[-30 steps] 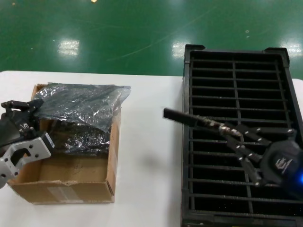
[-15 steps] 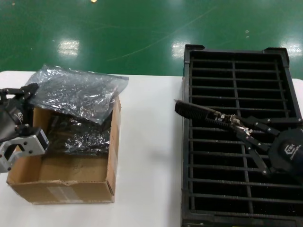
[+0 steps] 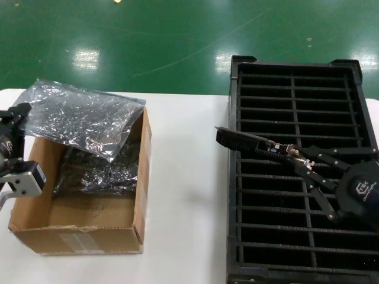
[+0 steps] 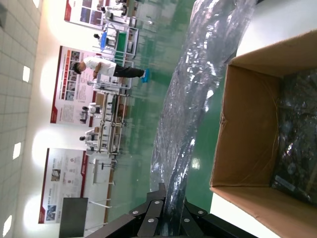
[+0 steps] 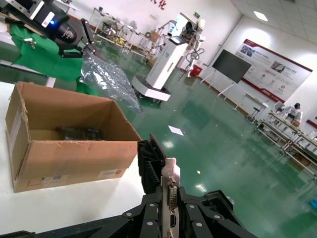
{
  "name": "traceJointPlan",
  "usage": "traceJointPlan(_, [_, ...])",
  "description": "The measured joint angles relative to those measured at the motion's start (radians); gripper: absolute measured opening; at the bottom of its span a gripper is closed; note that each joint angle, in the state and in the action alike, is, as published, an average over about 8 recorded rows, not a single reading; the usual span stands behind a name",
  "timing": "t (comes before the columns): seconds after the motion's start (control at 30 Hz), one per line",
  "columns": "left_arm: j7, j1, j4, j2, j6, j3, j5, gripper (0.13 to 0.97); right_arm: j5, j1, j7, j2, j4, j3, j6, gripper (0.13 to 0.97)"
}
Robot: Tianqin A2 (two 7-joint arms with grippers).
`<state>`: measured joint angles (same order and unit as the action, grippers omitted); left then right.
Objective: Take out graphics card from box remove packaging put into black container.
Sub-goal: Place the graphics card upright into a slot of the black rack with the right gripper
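My right gripper (image 3: 291, 155) is shut on the graphics card (image 3: 246, 142), a dark board held on edge. It hangs over the left side of the black container (image 3: 296, 68), its far end sticking out above the table. The right wrist view shows the jaws closed on the card's silver bracket (image 5: 170, 191). At the far left my left gripper (image 3: 22, 111) is shut on the packaging (image 3: 80, 117), a crinkled grey bag lifted over the back left corner of the box (image 3: 89, 229). In the left wrist view the packaging (image 4: 198, 99) runs up from between the gripper (image 4: 171, 212) jaws.
Another dark crinkly bagged item (image 3: 98, 168) lies inside the cardboard box. White table (image 3: 183, 195) separates the box from the black container. Green floor lies beyond the table's far edge. The right wrist view shows the box (image 5: 64, 153) and the left arm's bag (image 5: 109, 79) farther off.
My left gripper has drawn the bag up and to the left, off the box. My right gripper has carried the card a little to the right, toward the black container.
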<state>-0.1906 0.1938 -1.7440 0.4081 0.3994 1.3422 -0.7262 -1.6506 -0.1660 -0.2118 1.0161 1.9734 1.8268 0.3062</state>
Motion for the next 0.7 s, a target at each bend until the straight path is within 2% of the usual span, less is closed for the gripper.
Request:
traceJointPlan(0.17, [-0.018,0.001,0.003,0.006,-0.004,0.002,-0.003,0.139,0.030,-0.019,-0.015,-0.034,-0.008,-0.009,0.027,0.187])
traceJointPlan(0.23, [-0.026,-0.001,-0.001,-0.006,-0.007,0.004,0.006,0.139,0.048,-0.041,-0.026,-0.055,-0.017,-0.006,0.038,0.187])
traceJointPlan(0.33, [-0.044,-0.010,-0.013,-0.057,-0.013,0.011,0.043,0.139,0.074,-0.084,-0.042,-0.090,-0.035,-0.003,0.055,0.187])
traceJointPlan(0.47, [-0.077,-0.028,-0.035,-0.161,-0.027,0.026,0.115,0.139,0.099,-0.138,-0.058,-0.130,-0.059,-0.008,0.070,0.187])
traceJointPlan(0.53, [-0.092,-0.035,-0.044,-0.203,-0.033,0.032,0.144,0.139,0.109,-0.161,-0.067,-0.146,-0.068,-0.014,0.077,0.187])
traceJointPlan(0.7, [-0.114,-0.043,-0.053,-0.252,-0.039,0.038,0.175,0.139,0.137,-0.207,-0.108,-0.165,-0.084,-0.034,0.100,0.187])
